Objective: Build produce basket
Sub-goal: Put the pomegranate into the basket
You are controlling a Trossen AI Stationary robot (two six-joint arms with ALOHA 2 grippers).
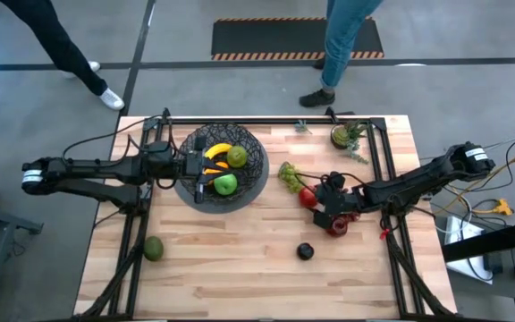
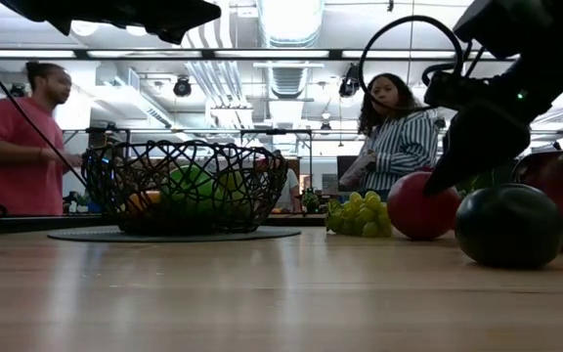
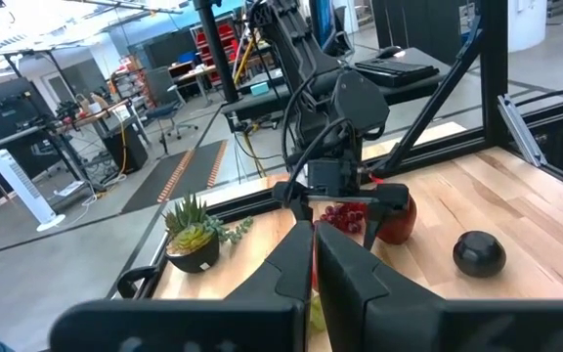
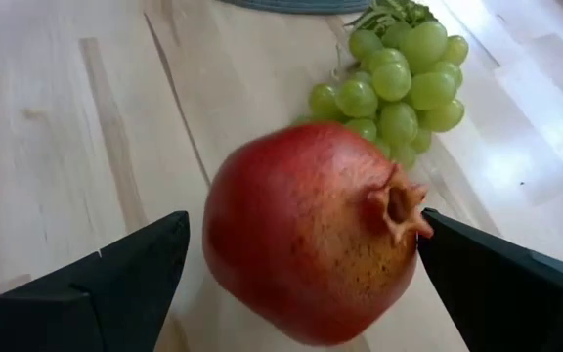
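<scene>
Where fingers (image 4: 301, 284) straddle, pomegranate (image 4: 311, 230) apparently ungripped.

No legible text, label, brand or number anywhere

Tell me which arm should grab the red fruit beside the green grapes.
Right: the right gripper hangs open around the red fruit, a finger on each side. The left gripper is over the basket.

Dark red grapes (image 1: 336, 228) under right arm.
</scene>
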